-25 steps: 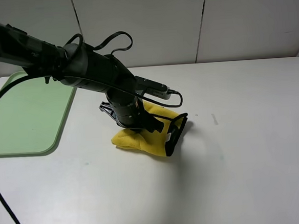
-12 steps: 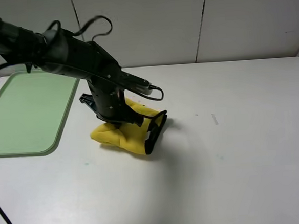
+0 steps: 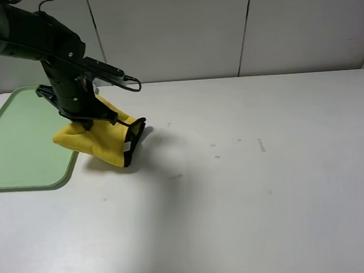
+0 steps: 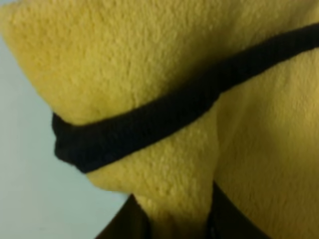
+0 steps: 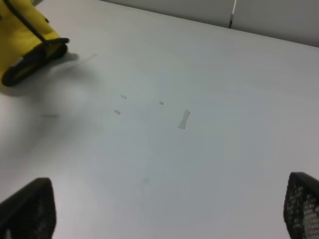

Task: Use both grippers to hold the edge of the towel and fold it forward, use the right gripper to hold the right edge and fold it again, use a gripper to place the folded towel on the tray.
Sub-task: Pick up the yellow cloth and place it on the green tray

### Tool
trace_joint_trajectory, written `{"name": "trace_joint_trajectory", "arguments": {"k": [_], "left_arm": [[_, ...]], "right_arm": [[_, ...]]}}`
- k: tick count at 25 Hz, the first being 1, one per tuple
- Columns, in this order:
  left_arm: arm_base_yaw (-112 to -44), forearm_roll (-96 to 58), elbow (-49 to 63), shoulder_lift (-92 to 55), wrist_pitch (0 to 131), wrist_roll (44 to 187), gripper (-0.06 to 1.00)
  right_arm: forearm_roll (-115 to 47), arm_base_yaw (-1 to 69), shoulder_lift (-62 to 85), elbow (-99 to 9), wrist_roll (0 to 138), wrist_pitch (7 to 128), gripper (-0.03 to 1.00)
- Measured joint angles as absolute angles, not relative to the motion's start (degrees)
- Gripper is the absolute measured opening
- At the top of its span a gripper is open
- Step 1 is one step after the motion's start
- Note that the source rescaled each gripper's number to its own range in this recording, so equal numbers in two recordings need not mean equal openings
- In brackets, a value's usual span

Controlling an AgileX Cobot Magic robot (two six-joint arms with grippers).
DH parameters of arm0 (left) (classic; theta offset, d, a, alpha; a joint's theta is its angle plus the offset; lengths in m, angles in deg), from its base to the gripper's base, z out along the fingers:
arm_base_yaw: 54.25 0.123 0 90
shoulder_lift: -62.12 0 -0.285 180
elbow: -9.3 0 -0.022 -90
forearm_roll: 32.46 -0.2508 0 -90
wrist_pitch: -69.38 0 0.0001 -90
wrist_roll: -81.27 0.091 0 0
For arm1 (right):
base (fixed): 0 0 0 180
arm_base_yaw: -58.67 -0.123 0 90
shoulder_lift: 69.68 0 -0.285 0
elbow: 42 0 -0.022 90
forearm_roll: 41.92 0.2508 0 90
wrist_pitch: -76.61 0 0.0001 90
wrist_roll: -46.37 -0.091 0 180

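L gripper point(image 3: 86, 120) clamps the folded towel point(image 3: 104, 142), held just above the table point(image 3: 267, 187) at the tray point(image 3: 20, 141) rim. R gripper point(image 5: 164, 209) fingers spread wide, holding nothing.

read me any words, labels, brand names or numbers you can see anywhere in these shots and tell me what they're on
None: no readable text shows in any view.
The towel, the tray and the left tool holding it carry no visible label.
Small specks on the table are too small to read.
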State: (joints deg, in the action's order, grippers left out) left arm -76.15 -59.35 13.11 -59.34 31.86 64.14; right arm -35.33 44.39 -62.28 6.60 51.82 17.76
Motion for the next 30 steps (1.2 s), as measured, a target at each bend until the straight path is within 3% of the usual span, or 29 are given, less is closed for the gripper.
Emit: {"name": "trace_joint_trajectory", "arguments": {"k": [15, 26, 28, 30], "left_arm": [[-57.71, -60.28, 13.61, -59.34, 32.68, 68.52, 0.13], [-54.75, -61.12, 14.66, -59.34, 33.53, 69.02, 0.15], [-54.75, -61.16, 14.66, -59.34, 34.04, 69.15, 0.27], [-54.75, -61.16, 14.66, -59.34, 34.59, 69.41, 0.58]], "right_arm": [[-35.33, 44.39, -62.28, 6.6, 51.82, 17.76, 1.0], [-35.33, 44.39, -62.28, 6.6, 51.82, 17.76, 1.0], [-35.33, 44.39, -62.28, 6.6, 51.82, 17.76, 1.0], [-35.33, 44.39, -62.28, 6.6, 51.82, 17.76, 1.0]]}}
